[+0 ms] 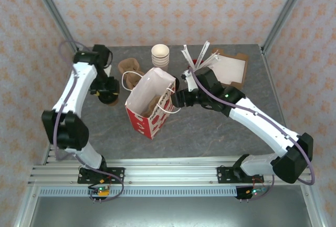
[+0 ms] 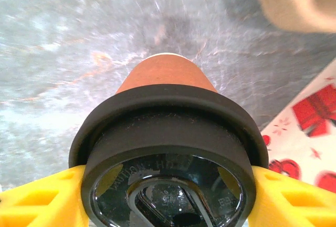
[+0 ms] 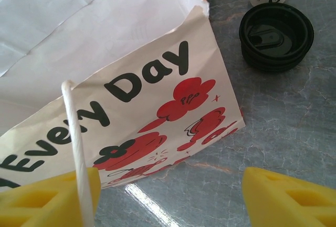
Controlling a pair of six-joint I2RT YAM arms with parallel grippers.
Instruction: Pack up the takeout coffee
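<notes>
Fingers (image 2: 37, 200) of left hand (image 2: 168, 195) pressed against takeout coffee (image 2: 165, 74) lid, right hand (image 3: 170, 193) partly open beside bag (image 3: 157, 80)

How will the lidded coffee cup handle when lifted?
The takeout coffee has a paper wall that probably dents if squeezed hard. The left gripper grips its black lid, glossy plastic that might slip or pop off. Its base is narrower, so likely tippy.

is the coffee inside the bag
No, the coffee is held above the table beside the bag.
</notes>
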